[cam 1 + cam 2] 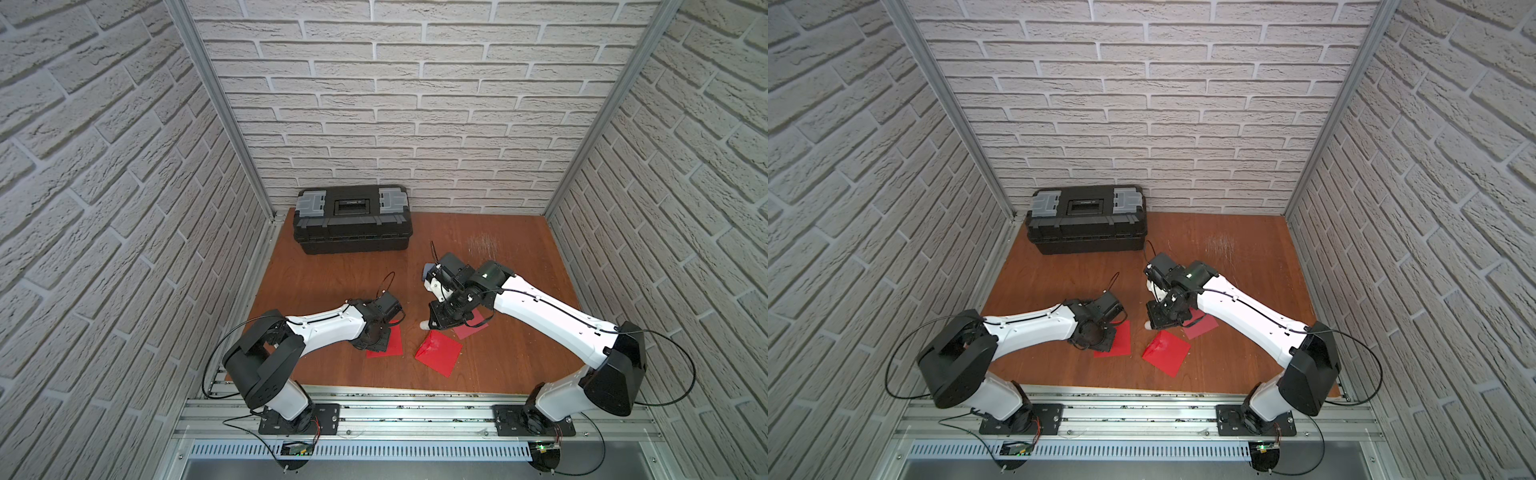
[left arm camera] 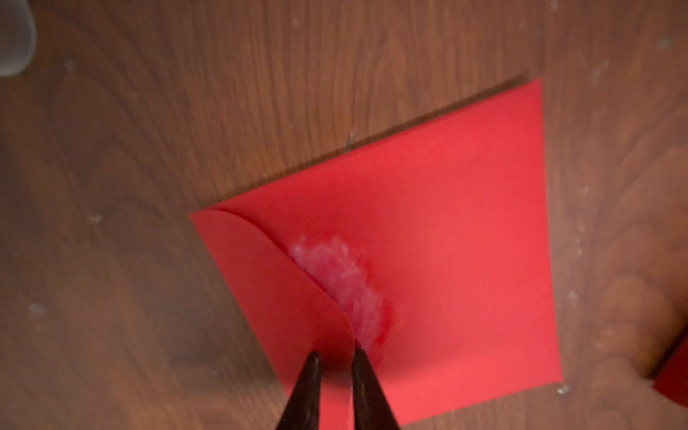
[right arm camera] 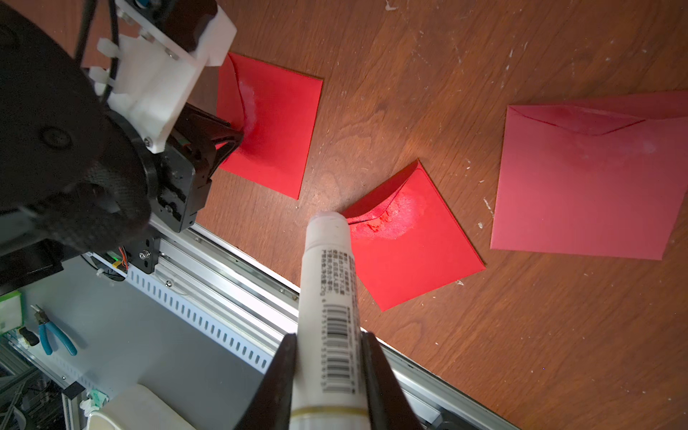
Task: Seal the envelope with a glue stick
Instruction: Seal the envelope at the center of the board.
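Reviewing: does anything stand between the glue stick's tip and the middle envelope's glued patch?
Only the middle envelope's own raised flap, right beside the glue stick's tip. Nothing else lies between; the right gripper holds the stick.

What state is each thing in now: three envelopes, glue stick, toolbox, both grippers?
Left envelope: flap curled up, glue showing beside it.
Middle envelope: flap raised, glue patch exposed.
Right envelope: flap folded down.
Left gripper: slightly open at the left envelope's flap.
Glue stick: gripped, tip near the middle envelope.
Right gripper: shut on the glue stick.
Toolbox: lid closed.
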Motion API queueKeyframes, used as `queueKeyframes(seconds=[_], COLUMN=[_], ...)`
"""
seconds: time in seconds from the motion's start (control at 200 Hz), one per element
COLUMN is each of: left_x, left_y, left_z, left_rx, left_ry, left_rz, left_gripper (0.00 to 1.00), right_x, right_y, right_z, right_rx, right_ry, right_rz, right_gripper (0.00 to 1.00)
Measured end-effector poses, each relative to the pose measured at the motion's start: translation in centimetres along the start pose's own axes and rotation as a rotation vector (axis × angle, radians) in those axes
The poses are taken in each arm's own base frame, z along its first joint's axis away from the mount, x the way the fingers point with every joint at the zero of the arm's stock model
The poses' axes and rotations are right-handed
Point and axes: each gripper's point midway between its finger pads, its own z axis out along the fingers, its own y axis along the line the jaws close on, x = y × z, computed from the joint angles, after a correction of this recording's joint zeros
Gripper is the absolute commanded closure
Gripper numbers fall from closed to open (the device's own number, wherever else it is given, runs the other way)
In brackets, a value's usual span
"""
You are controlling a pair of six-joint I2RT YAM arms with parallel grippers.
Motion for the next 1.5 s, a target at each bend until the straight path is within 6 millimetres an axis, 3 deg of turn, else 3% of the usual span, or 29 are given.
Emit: queueKeyframes(seconds=[0.085,0.18,0.455,0.76,1.5], left_x=[-0.1,-0.2,-0.1,0.0,1.2], left_y=[-0.3,-0.5,0.7,1.0,0.6], left_z=[-0.1,-0.2,-0.3,-0.2,0.5], left_rx=[0.047,0.088,0.149,0.135,-0.213], left_ry=[-0.014,-0.036,-0.074,-0.071,0.044], left_rz=[-0.029,-0.058,-0.140,-0.146,0.047], left_gripper=[0.63,0.62,0.82,0.87,0.86], right_x=[0.0,0.0,0.1,0.0,-0.1], right_y=[0.0,0.1,0.3,0.4,0.3], right_z=[0.0,0.1,0.4,0.6,0.6], right_rx=[0.001,0.001,0.006,0.006,0.008], right_ry=[0.001,0.005,0.017,0.020,0.016], right_rz=[-0.001,-0.001,-0.006,-0.010,-0.042], right_gripper=[0.97,0.97,0.97,0.97,0.97])
